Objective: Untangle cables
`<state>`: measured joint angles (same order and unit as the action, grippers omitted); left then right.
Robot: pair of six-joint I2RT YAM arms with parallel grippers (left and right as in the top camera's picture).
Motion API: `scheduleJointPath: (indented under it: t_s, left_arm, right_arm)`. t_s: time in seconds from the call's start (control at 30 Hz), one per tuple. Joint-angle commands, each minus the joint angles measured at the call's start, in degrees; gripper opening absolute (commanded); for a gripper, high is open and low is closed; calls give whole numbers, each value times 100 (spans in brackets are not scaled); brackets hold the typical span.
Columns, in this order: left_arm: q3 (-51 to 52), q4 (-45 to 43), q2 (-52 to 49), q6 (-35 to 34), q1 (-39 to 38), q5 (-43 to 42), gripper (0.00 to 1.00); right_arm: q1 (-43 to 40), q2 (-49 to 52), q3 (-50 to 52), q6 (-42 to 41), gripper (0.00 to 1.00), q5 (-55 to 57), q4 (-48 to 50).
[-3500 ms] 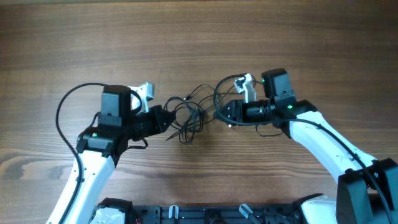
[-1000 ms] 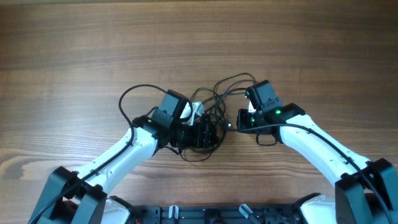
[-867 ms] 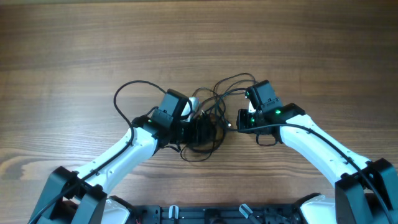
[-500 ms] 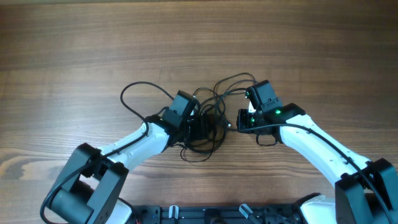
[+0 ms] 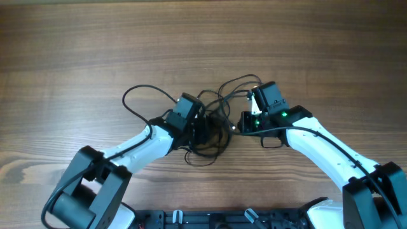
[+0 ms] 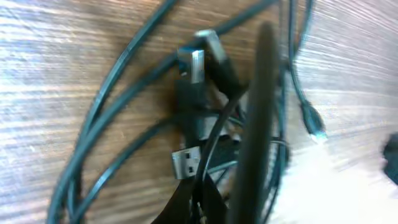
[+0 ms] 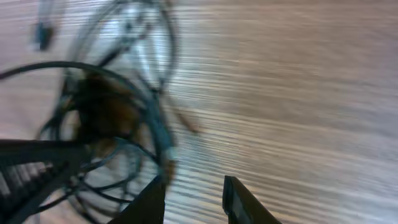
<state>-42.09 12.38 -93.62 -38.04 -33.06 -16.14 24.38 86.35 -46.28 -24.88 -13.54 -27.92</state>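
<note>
- Overhead: the cables (image 5: 213, 121) form one knot on the table (image 5: 76, 51). The left gripper (image 5: 198, 129) is buried in the knot, the right gripper (image 5: 243, 122) sits at its edge, and the arm's own cable loops out behind the left gripper.
- Left wrist only: a silver USB plug (image 6: 193, 62) lies inside the knot. The left jaws are shut.
- Right wrist only: its fingers (image 7: 239, 198) stand apart, gripping nothing, with a cable just ahead of them.

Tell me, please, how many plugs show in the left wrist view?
4 clearly: two top plugs, a lower plug, a small plug at right; more may be hidden.
</note>
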Motion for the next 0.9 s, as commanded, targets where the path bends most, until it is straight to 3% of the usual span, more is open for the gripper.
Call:
scheduleJointPath:
  t_s: [0.0,0.07,0.2,0.3,0.47,0.57,0.63,0.67,0.73,0.77,0.8,0.87]
  left_arm:
    - [9,332,890,162,-15,-247,4]
    - [9,527,1537,157,-15,-249,4]
    - [9,573,2293,155,-17,-597,5]
    - [9,658,2398,157,-15,-634,5]
    - [9,940,2393,181,-15,-385,4]
    - [9,1513,2393,153,-15,1060,4]
    - [9,1720,2393,105,-15,1475,4]
    - [9,1727,2393,-11,-15,1467,4]
    - [9,1655,2393,-17,-17,1283,4]
    - [9,1587,2393,-17,-15,1163,4]
    - [9,1517,2393,-17,-15,1016,4]
    - [9,1375,2393,-13,-15,743,4]
  right_arm:
    - [-22,-42,2,1016,33,-1751,280]
    - [-22,-42,2,1123,33,-2371,505]
    - [15,-42,2,1115,33,-2472,562]
    - [15,-42,2,914,4,-2295,555]
    - [15,-42,2,387,4,-1370,363]
    - [13,-42,2,-374,4,-205,-44]
    - [13,-42,2,-866,4,17,-101]
    - [15,-42,2,-927,4,-170,48]
    - [17,-42,2,-92,5,-1526,577]
    - [20,-42,2,422,14,-2621,916]
    - [20,-42,2,503,23,-2920,997]
    - [20,-42,2,586,25,-3139,990]
